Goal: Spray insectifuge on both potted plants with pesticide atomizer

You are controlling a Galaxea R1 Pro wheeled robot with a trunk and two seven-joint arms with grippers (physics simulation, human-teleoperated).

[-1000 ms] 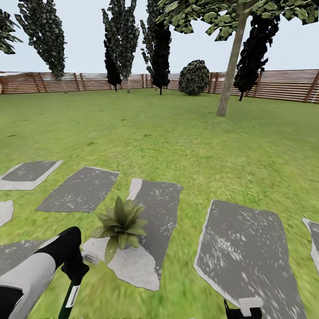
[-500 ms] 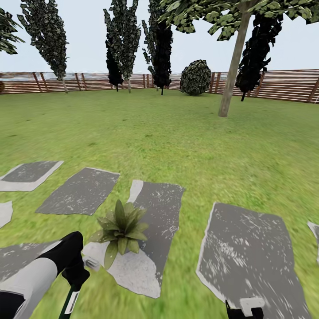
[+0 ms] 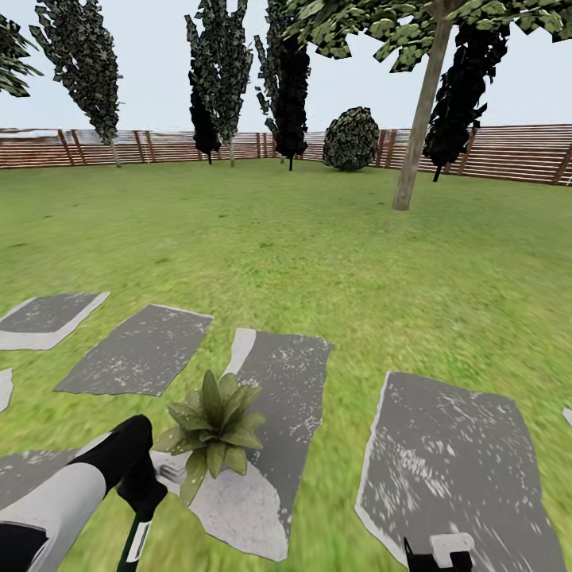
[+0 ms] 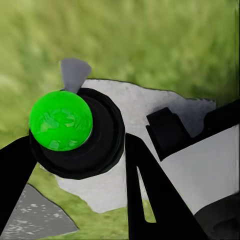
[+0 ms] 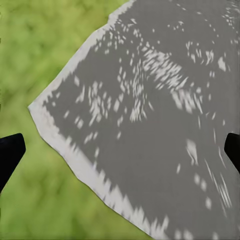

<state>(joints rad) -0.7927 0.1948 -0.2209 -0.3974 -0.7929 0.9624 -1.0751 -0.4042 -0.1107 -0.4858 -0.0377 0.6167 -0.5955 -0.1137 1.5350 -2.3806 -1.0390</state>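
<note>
One potted plant (image 3: 213, 429) visible; atomizer (image 4: 70, 131) partly hidden by left gripper (image 4: 80, 165).

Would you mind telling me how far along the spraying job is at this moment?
Done: the atomizer is picked up, held between the left gripper's fingers. In hand: it sits right beside one potted plant on a stepping stone; no spray shows. Left: covering this plant and the second one. The right gripper hangs open over another stone.
</note>
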